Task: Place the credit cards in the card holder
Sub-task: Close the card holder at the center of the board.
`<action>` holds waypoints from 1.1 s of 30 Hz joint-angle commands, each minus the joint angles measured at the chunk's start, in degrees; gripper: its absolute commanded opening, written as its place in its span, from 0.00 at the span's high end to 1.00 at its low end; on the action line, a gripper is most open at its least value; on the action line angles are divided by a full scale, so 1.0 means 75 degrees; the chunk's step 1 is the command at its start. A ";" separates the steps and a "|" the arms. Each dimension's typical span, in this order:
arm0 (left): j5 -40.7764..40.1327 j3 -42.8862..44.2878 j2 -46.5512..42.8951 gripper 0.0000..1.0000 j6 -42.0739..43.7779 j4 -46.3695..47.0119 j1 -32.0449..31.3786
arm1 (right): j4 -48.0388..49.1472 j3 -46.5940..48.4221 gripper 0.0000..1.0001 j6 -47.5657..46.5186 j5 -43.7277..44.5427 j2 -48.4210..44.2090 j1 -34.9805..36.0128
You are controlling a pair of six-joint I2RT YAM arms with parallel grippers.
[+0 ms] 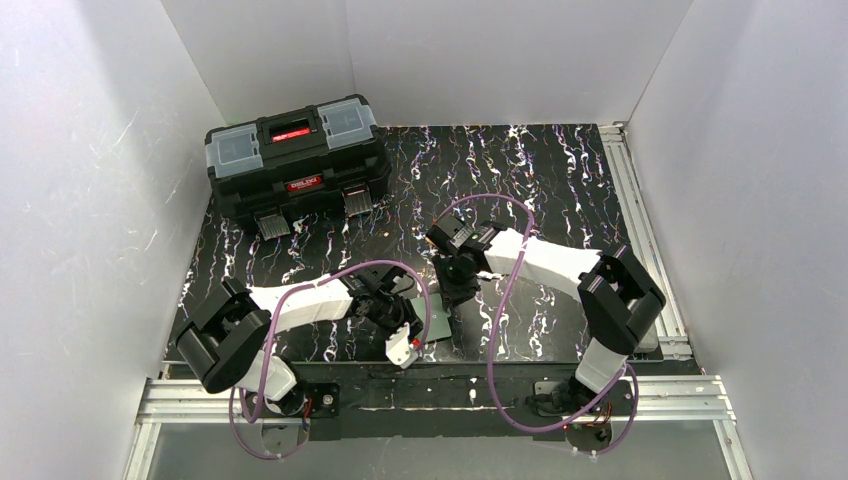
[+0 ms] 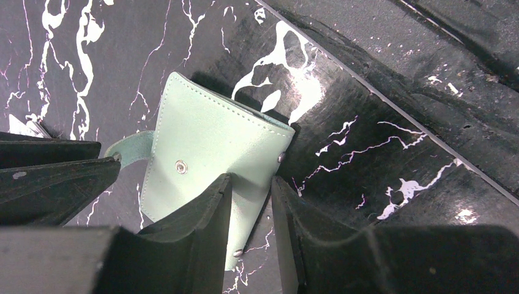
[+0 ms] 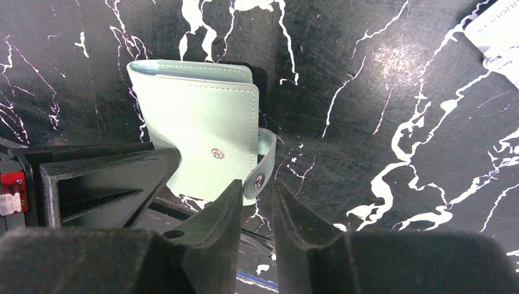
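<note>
The card holder (image 2: 208, 147), a mint-green wallet, is folded shut and sits near the table's front edge (image 1: 437, 327). My left gripper (image 2: 252, 179) is shut on its side edge, one finger on the face and one behind. My right gripper (image 3: 257, 184) hangs over the wallet's other side (image 3: 202, 135), jaws a little apart. The end of the snap tab (image 3: 262, 174) sits at their tips, with a gap showing beside it. A soft white item with stitching lies at the top right corner (image 3: 497, 30). The orange card is out of view.
A big black toolbox (image 1: 297, 165) stands at the back left. An aluminium rail (image 1: 632, 200) runs along the mat's right side, and a frame (image 1: 430, 392) along the near edge. White walls close the cell on three sides.
</note>
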 commanded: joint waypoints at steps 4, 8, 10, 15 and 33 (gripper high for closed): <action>0.0266 -0.0147 -0.0129 0.71 -0.0040 -0.0271 -0.0059 | -0.0044 0.0374 0.76 -0.0045 0.0031 0.0018 0.0014; 0.0281 -0.0205 -0.0168 0.71 -0.0023 -0.0277 -0.0060 | -0.0053 0.0418 0.82 -0.0042 0.0016 0.0006 0.0014; 0.0280 -0.0232 -0.0171 0.71 0.0010 -0.0283 -0.0056 | -0.0057 0.0393 0.87 -0.0026 0.0020 0.0003 0.0014; 0.0305 -0.0212 -0.0166 0.71 0.0022 -0.0329 -0.0055 | -0.0040 0.0343 0.96 0.0009 0.0009 -0.0007 0.0014; 0.0257 -0.0133 -0.0116 0.71 -0.0001 -0.0331 -0.0068 | 0.0366 0.0158 0.99 -0.0210 -0.1215 0.0547 0.0014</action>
